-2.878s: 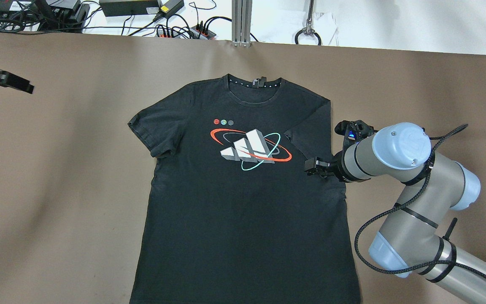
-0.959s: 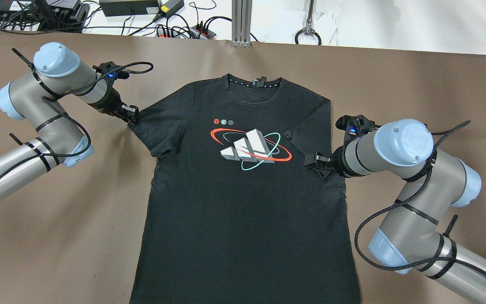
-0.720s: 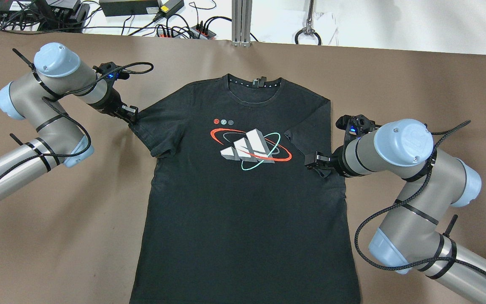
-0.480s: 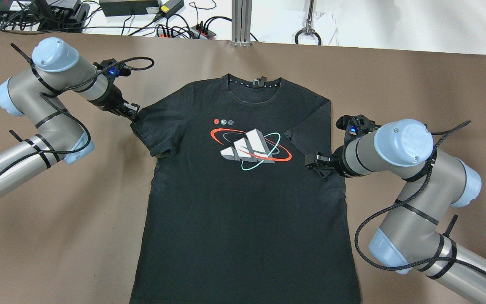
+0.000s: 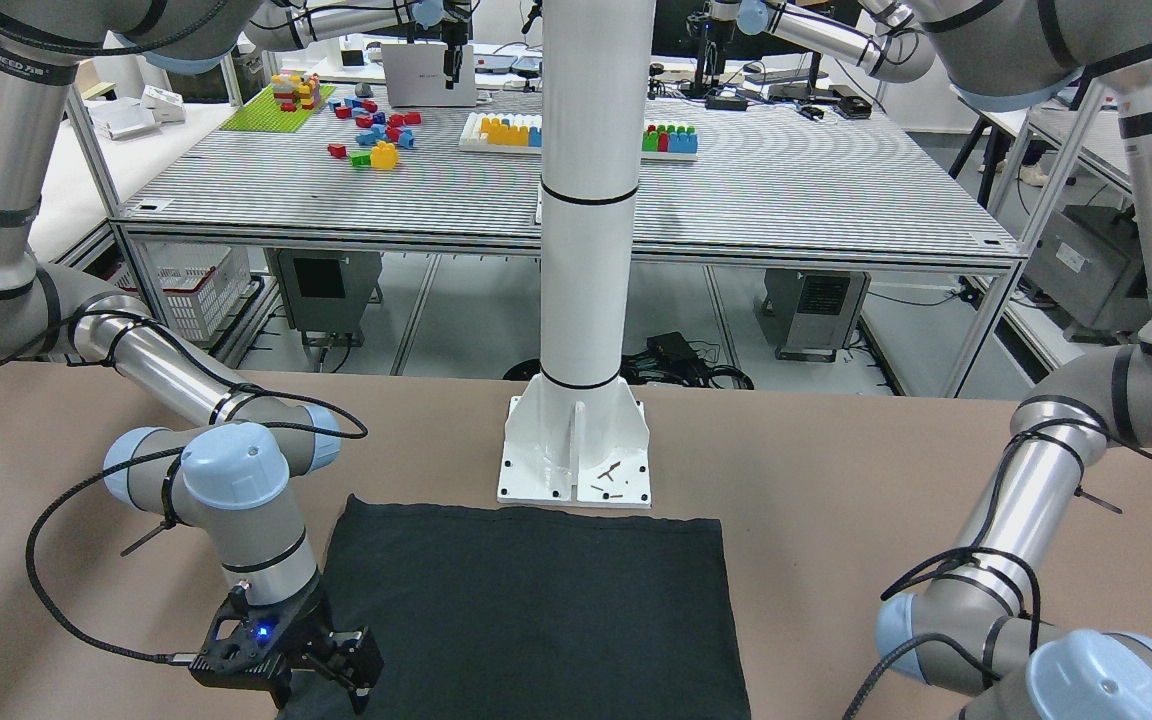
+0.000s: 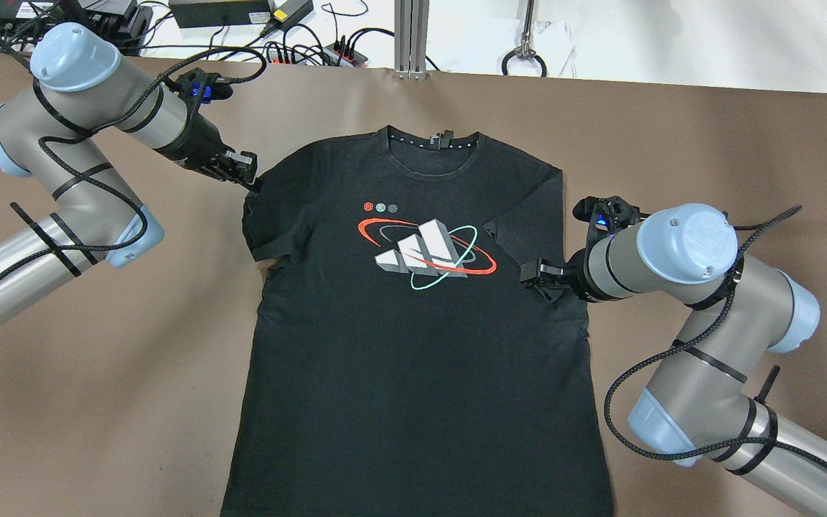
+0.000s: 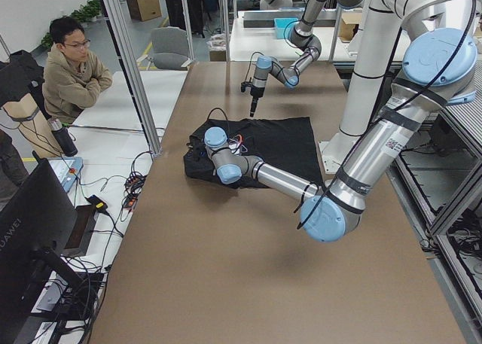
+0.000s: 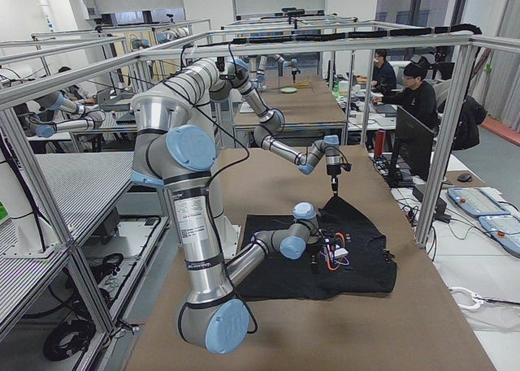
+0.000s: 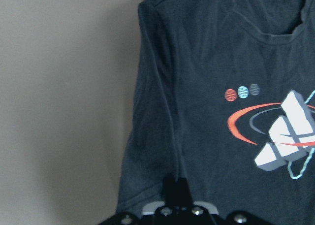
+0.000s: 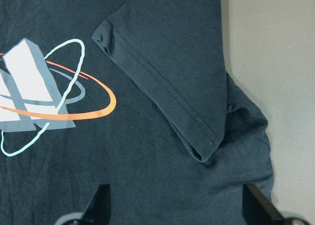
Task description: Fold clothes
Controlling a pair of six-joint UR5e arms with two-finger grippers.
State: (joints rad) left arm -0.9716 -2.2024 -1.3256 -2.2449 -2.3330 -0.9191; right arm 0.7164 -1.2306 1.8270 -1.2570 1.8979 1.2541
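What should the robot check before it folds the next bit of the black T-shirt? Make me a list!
1. Left gripper pinching the left sleeve: ok.
2. Right sleeve folded onto the shirt: ok.
3. Right gripper open: ok.
4. Right gripper lifted off the shirt: ok.
5. Hem lying flat and straight: ok.

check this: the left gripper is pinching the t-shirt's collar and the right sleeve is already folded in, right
Not the collar. In the overhead view the left gripper pinches the left sleeve of the t-shirt; the right sleeve is indeed already folded in.
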